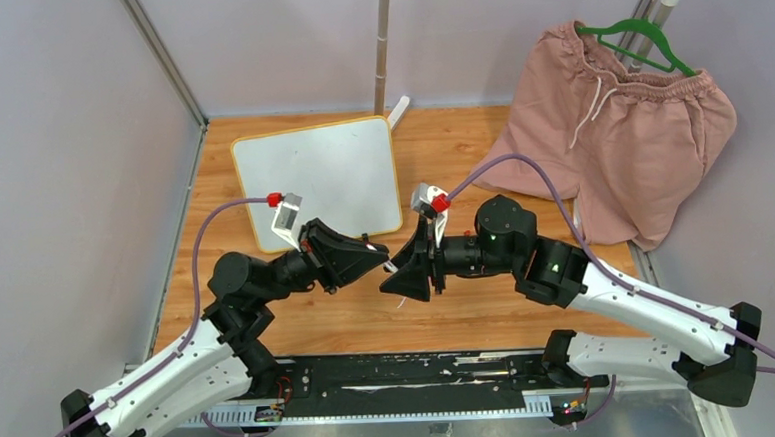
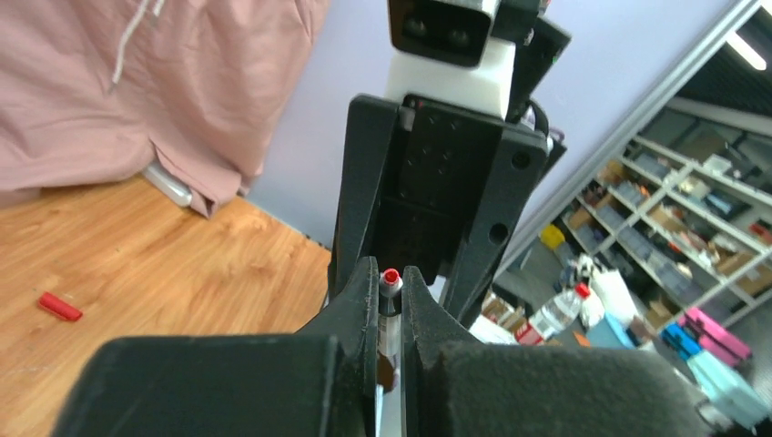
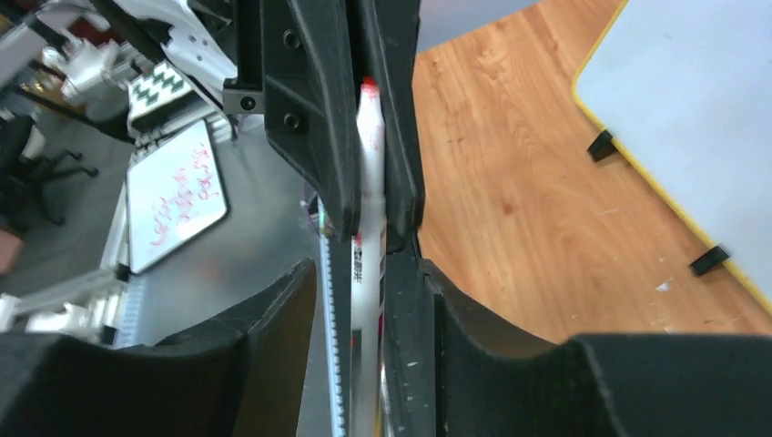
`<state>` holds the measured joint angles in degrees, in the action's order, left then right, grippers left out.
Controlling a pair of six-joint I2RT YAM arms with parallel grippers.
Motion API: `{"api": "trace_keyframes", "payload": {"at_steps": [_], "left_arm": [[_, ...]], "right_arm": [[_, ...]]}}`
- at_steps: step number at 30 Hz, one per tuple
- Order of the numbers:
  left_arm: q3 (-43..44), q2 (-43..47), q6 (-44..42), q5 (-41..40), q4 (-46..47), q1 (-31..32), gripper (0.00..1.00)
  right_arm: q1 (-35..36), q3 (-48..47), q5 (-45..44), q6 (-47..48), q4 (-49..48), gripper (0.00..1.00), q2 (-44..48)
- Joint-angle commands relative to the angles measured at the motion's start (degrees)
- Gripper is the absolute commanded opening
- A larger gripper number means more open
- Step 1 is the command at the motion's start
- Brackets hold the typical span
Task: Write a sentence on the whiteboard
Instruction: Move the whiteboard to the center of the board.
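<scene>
Just beyond the arm bases, the 2 pincers meet tip to tip over the middle of the worktop (image 1: 468,309), with the marker (image 2: 391,280) between them.

Left pincer (image 1: 377,256): closed tight on the marker. The left wrist view shows both fingers pressed against the barrel just below the red tip.

Right pincer (image 3: 364,282): its fingers stand apart on either side of the same barrel, with a gap showing on both sides. It is not gripping.

Marker axis: it runs crosswise to the line joining the 2 pincers. The red tip is bare and points up and away from the bases. The white tail points back towards them.

The red cap (image 2: 59,307) lies loose on the wood, well apart from both pincers.

The whiteboard (image 1: 321,172) lies flat, beyond the pincers and to their left. Its near edge passes behind the left wrist. Its surface is blank: no sentence shows on it.

Judgement: the left arm is the nearer to the whiteboard and has the marker. The next move depends on bringing the tip forward and down, because the whiteboard lies on the side the tip already faces.

The pink shorts (image 1: 620,136) hang at the far right and play no part.
</scene>
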<state>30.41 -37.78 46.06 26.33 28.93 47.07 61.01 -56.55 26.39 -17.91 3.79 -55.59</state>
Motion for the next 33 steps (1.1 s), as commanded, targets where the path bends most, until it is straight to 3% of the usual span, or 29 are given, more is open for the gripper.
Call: {"api": "trace_keyframes", "payload": {"at_steps": [1, 4, 10, 15, 21, 33], "left_arm": [[-0.2, 3.1, 1.5, -8.2, 3.3, 0.0, 0.0], [0.6, 4.0, 2.2, -12.5, 3.8, 0.0, 0.0], [-1.6, 5.5, 8.4, -25.7, 11.1, 0.0, 0.0], [-6.4, 2.8, 14.6, -37.4, 28.0, 0.0, 0.0], [-5.7, -5.4, 19.7, -34.2, 44.4, 0.0, 0.0], [-7.0, -3.1, 18.2, -31.9, 43.2, 0.1, 0.0]], "right_arm": [[0.6, -0.5, -2.8, -0.4, -3.0, 0.58, 2.0], [0.6, 0.9, -5.4, -1.6, -6.7, 0.74, 4.6], [0.9, 8.1, -11.1, -4.6, -17.2, 0.76, 11.1], [1.9, 14.2, -17.6, -4.7, -29.6, 0.74, 13.0], [2.6, 13.8, -22.8, -2.5, -42.7, 0.72, 7.1], [5.9, 6.8, -26.3, 1.2, -54.2, 0.71, -4.1]]}}
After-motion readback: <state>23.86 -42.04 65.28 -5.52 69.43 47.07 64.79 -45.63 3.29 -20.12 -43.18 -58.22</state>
